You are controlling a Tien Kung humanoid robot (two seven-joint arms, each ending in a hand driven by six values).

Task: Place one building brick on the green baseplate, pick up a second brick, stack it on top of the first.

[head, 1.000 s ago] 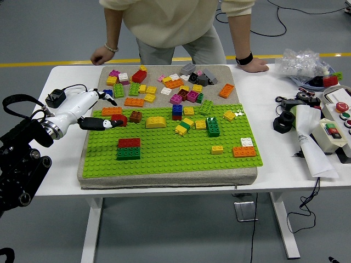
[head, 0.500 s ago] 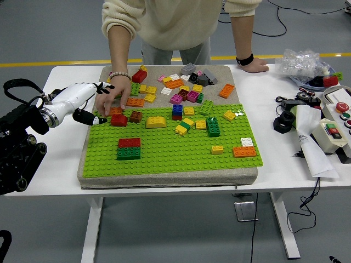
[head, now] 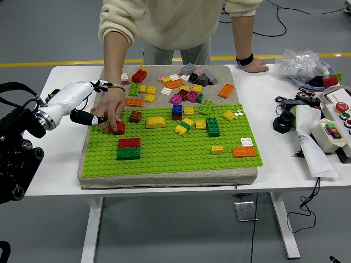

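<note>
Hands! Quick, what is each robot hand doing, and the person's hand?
Left hand: open, holding nothing, beside the baseplate.
Right hand: not in view.
Person's hand: on a red brick.

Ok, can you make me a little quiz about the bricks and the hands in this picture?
1. True or false: the robot's left hand holds the red brick.
2. What sits on the green brick near the baseplate's front left? A) red brick B) white brick C) yellow brick
3. Whose hand is touching the red brick?

Key: 1 false. 2 A. 3 the person's.
</note>
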